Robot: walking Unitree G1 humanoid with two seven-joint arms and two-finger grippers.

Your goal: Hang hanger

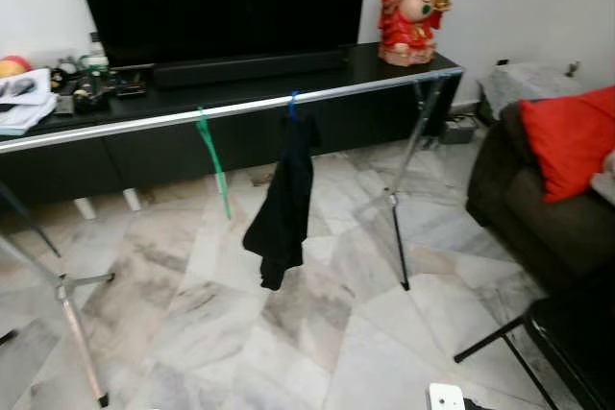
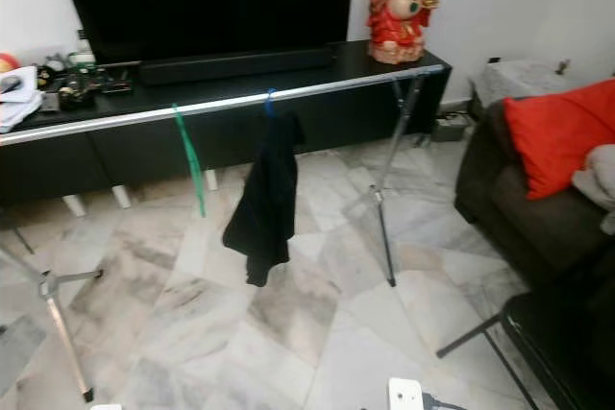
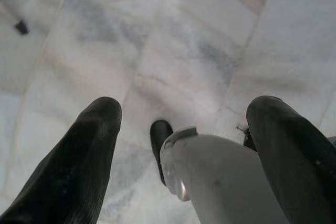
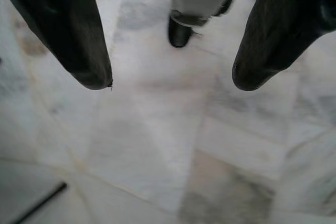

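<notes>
Two hangers on one rail (image 1: 240, 107): a bare green hanger (image 1: 213, 162) and a blue hanger (image 1: 292, 104) carrying one black garment (image 1: 283, 204); one red figurine (image 1: 413, 7)

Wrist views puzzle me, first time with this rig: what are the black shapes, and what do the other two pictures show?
The two black shapes in each wrist view are the robot's own gripper fingers, seen from a camera on that arm. The left gripper and right gripper both hang open over the marble floor, holding nothing. The other two pictures come from the head's stereo camera, looking forward and down. They show a silver rail on tripod legs before a black TV cabinet. On the rail hang a green hanger and a blue hanger carrying a black garment. A dark sofa with a red cushion stands at right.
</notes>
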